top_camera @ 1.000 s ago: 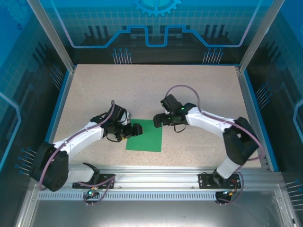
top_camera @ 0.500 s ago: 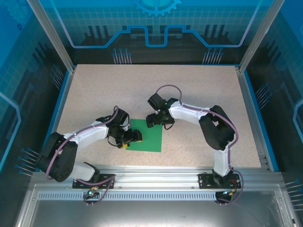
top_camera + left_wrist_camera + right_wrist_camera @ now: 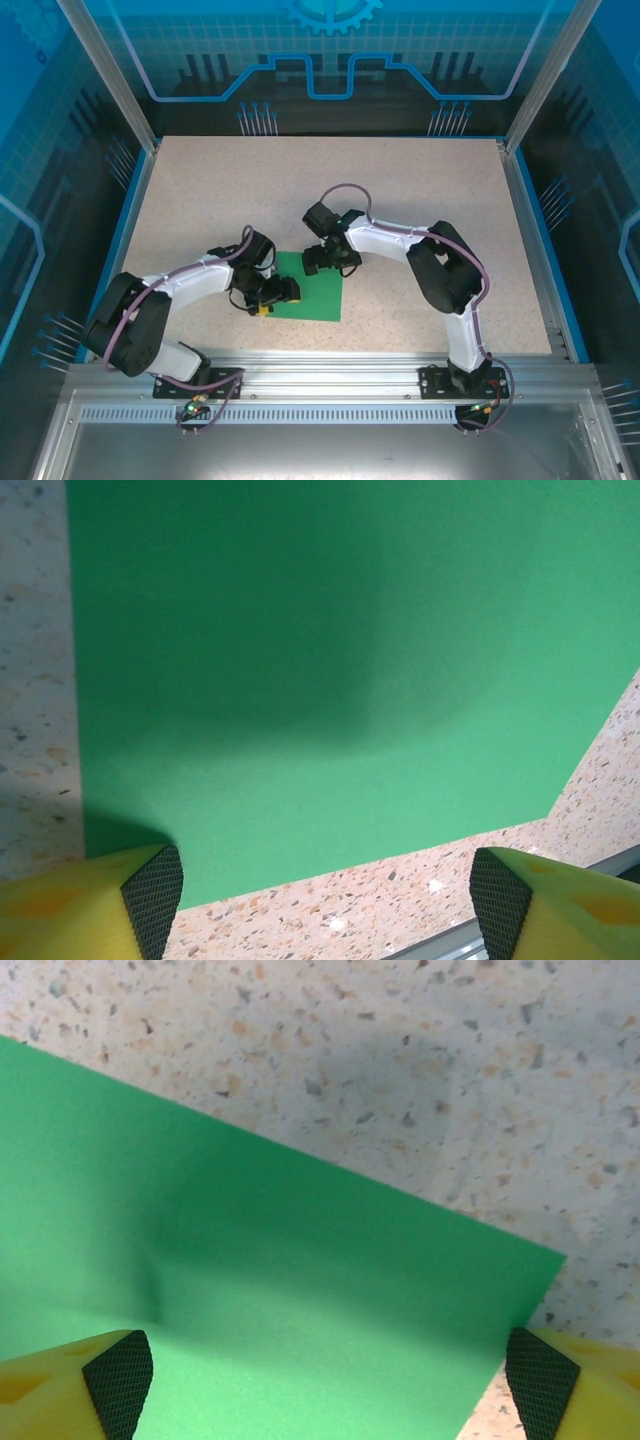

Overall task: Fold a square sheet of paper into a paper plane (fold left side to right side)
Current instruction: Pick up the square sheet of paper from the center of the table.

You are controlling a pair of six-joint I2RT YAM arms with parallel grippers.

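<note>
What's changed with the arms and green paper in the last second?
The left arm drew its jaws back toward the near left corner of the bright-green square paper sheet; the right arm shifted its jaws left along the sheet's far edge, elbow folding in. Both jaws remain open, nothing grasped; the sheet lies unmoved.

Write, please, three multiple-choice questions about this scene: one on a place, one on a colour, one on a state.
1. Where on the table does the square sheet of paper lie?
A. at the far edge
B. near the front edge, about in the middle
C. in the far right corner

2. What colour are the left fingers?
A. yellow
B. red
C. white

3. How is the sheet?
A. crumpled
B. folded into a dart
C. flat, unfolded

Answers:
1 B: the top view shows it at the near side.
2 A: the left wrist view shows yellow.
3 C: both wrist views show a smooth, flat sheet.
</note>
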